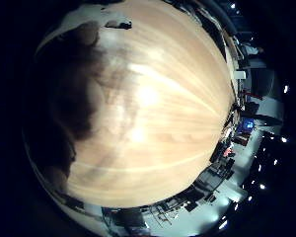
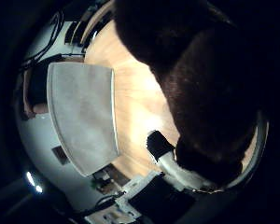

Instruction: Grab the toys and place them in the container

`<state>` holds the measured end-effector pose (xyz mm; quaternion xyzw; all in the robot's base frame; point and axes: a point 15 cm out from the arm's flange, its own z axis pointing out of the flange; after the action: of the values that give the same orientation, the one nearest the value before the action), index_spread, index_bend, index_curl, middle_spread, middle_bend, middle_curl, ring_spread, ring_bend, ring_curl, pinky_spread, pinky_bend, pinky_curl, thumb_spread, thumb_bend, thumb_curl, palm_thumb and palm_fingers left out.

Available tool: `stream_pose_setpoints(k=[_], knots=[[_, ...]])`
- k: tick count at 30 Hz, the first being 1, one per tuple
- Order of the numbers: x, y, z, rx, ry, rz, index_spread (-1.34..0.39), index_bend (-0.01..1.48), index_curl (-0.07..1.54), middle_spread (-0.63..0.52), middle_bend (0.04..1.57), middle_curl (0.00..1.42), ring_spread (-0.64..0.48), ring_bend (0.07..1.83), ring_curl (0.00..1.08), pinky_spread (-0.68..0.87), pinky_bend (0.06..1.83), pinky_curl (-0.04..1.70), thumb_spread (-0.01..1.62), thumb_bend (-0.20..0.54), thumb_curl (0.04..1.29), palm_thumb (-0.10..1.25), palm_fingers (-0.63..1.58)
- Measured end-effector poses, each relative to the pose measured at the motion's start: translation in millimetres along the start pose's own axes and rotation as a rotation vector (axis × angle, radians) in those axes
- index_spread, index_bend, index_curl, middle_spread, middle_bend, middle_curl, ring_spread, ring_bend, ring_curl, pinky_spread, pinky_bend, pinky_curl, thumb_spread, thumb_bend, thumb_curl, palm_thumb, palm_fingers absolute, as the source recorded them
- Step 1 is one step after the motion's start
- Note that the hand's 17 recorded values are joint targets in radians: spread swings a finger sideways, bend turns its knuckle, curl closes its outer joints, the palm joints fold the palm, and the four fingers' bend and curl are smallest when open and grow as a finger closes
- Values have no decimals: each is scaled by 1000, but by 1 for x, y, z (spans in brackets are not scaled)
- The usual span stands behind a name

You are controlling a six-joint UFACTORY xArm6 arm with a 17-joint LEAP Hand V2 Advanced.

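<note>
In the right thumb side palm view a dark brown plush toy (image 2: 191,75) fills much of the picture, close against the palm. A black-tipped finger (image 2: 160,146) of my hand (image 2: 182,168) curls in beside the toy. The toy hangs above the wooden table (image 2: 135,93), which lies well below it. A grey rectangular container (image 2: 79,112) stands at the table's edge, to the side of the toy. In the right little finger side palm view the toy shows as a dark brown mass (image 1: 74,99) over the table (image 1: 158,109).
The black tip of one of my fingers shows against the table's far edge. Room furniture and lights ring the table (image 1: 242,128). Beyond the container the floor and dark equipment (image 2: 56,33) show.
</note>
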<state>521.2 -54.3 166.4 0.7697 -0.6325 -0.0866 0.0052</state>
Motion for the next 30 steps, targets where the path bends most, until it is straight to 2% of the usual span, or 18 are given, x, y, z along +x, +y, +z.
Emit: stream_pose_setpoints(k=[9, 13, 15, 17, 20, 23, 30], knots=[[1, -4, 13, -5, -3, -1, -438, 141, 270, -121, 268, 340, -80, 586, 243, 355, 758, 236, 941, -26, 302, 420, 203], [1, -5, 14, -4, -11, 5, -437, 125, 248, -168, 291, 351, -191, 709, 273, 198, 856, 247, 957, -2, 316, 504, 344], [1, -4, 15, -4, -13, 8, -435, 99, 227, -204, 302, 356, -251, 795, 292, 65, 979, 270, 970, 9, 324, 561, 478], [2, -4, 15, -3, -14, 10, -444, 97, 202, -275, 346, 377, -329, 930, 335, -143, 1138, 315, 994, 43, 340, 670, 692], [2, -6, 14, 5, -12, 10, -469, 142, 199, -354, 464, 434, -378, 1040, 392, -299, 1248, 367, 1012, 52, 350, 761, 927], [5, -11, 12, 28, -4, 11, -492, 177, 217, -401, 576, 492, -374, 1071, 426, -354, 1276, 397, 1027, 42, 352, 802, 1088], [10, -11, 5, 44, 0, 18, -542, 259, 308, -432, 743, 596, -342, 1135, 484, -405, 1252, 431, 1058, 47, 362, 949, 1212]])
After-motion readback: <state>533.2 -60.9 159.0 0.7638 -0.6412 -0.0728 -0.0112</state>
